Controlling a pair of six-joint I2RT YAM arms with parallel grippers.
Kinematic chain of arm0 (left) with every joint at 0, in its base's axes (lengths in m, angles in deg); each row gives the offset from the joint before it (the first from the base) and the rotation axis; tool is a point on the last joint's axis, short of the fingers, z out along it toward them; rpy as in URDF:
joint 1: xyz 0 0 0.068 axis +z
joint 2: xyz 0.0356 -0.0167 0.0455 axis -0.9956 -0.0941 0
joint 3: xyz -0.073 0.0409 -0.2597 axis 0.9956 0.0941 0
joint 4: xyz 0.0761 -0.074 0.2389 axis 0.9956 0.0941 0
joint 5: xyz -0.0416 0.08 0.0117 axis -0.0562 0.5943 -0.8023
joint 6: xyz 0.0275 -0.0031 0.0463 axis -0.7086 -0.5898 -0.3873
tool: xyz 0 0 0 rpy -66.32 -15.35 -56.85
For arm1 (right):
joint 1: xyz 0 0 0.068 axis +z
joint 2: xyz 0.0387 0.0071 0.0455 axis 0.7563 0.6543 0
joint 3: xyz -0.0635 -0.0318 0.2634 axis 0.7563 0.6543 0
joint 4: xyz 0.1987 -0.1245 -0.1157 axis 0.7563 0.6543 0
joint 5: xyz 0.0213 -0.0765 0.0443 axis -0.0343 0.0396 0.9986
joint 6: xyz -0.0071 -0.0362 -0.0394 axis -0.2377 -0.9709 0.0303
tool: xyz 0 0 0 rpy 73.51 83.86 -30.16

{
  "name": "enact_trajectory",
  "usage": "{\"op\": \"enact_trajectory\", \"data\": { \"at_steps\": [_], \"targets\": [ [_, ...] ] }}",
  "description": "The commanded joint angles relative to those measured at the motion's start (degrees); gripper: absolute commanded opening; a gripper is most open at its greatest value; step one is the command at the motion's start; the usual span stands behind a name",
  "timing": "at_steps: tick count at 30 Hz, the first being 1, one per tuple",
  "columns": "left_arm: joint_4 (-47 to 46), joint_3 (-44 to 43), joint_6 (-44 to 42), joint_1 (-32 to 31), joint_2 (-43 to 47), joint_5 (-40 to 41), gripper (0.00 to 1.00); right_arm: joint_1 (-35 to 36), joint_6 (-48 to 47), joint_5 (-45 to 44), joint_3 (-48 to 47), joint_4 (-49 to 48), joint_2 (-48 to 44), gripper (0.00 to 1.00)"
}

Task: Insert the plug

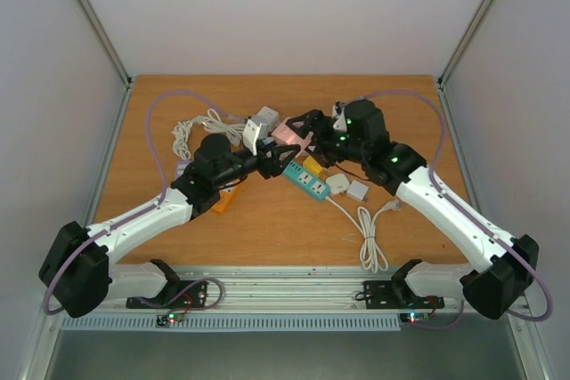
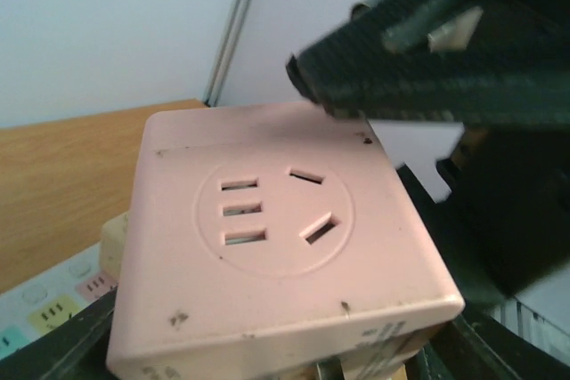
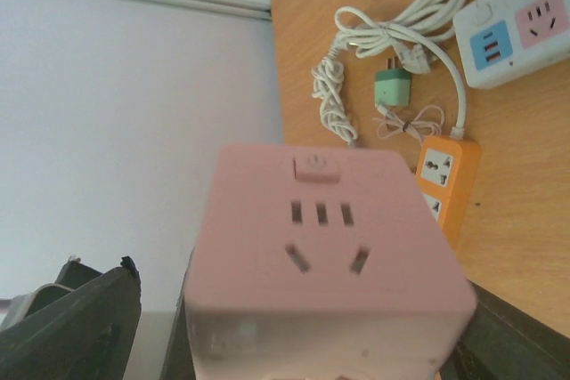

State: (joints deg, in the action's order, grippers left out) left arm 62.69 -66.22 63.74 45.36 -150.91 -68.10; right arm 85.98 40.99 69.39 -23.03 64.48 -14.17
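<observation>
You have the pink socket cube (image 1: 287, 133) lifted off the tabletop (image 1: 267, 220), with the left hand (image 1: 282, 154) apparently clamped on it. The right hand (image 1: 308, 125) flanks it, but is not gripping it. Its visible sockets are empty, so the insertion is all left to do.

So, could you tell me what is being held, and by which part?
The pink cube socket, held by the left gripper across two opposite sides. The right gripper straddles it too but is not gripping it.
</observation>
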Motion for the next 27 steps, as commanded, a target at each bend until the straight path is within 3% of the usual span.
{"op": "enact_trajectory", "data": {
  "at_steps": [1,8,14,21,25,27],
  "targets": [
    [-5.38,-1.84,-9.54,-0.31,0.02,-7.86,0.46,-4.58,-10.31,11.26,-1.65,2.71,-3.18,0.89],
    [-6.63,-2.02,-22.69,-0.22,0.14,-20.71,0.45,-7.31,-18.5,21.05,-2.45,9.72,-6.94,0.88],
    [0.59,-4.66,-29.85,0.18,0.79,-26.57,0.45,-7.31,-21.22,28.05,-2.46,15.65,-8.81,0.79],
    [10.82,-9.84,-33.63,0.26,0.11,-30.29,0.45,-7.31,-19.74,28.52,-1.44,12.95,-9.89,0.62],
    [12.44,-10.09,-33.66,0.25,0.38,-31.08,0.45,-7.31,-18.56,28.18,-0.63,10.42,-9.97,0.62],
    [13.16,-10.01,-34.06,0.24,0.36,-31.16,0.45,-7.31,-18.0,28.57,-0.43,9.26,-9.81,0.68]
  ]
}}
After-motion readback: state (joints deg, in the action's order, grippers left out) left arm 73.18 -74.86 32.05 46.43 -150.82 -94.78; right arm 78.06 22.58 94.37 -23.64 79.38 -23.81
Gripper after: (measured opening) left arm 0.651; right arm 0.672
